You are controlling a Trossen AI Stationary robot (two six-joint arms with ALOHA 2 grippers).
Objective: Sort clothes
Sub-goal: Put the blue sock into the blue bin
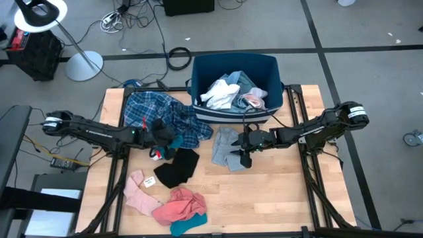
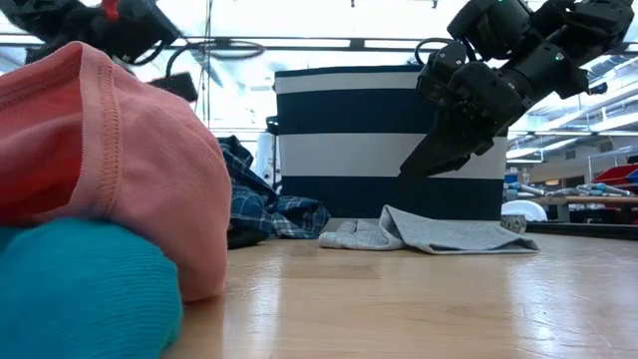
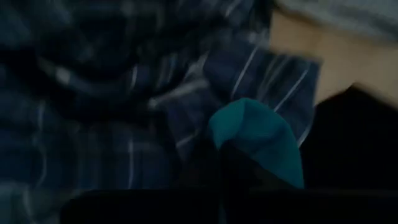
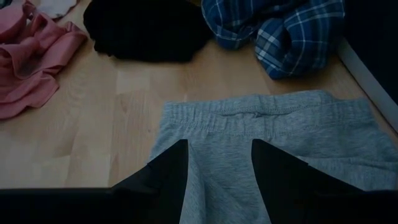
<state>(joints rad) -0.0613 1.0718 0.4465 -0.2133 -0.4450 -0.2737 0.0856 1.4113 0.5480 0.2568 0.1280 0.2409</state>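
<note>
Grey floor with cables and a lamp stand surrounds our wooden worktop [image 1: 264,198], and a dark blue bin [image 1: 234,66] sits at its 12 o'clock edge. We judge the sorting partly done: white [image 1: 221,94], light blue [image 1: 246,80] and pink [image 1: 254,100] pieces already lie inside the bin, while most of the clothes are spread over the wood.

Our right gripper [image 4: 219,163] hovers just above a grey garment [image 1: 228,147] lying flat near the worktop's centre, a little toward 3 o'clock. Its fingers [image 4: 163,177] stand apart, straddling the cloth below the waistband, and hold nothing yet; in the low view the gripper is clear of the fabric. We read this as waiting still above the garment.

Our left gripper [image 1: 162,132] is over the blue plaid shirt [image 1: 155,111], which is heaped toward 10 o'clock, touching the bin's front corner. A teal sock [image 3: 258,140] shows right at its tip in the left wrist view, and the fingers are closed on it.

Left to sort, as far as we can see: the plaid shirt, the grey garment, a black piece [image 1: 178,166] just 7 o'clock of centre, a pale pink sock [image 1: 139,192] at 8 o'clock, and a coral pink garment [image 1: 182,203] with another teal piece [image 1: 188,225] at 6 o'clock.
</note>
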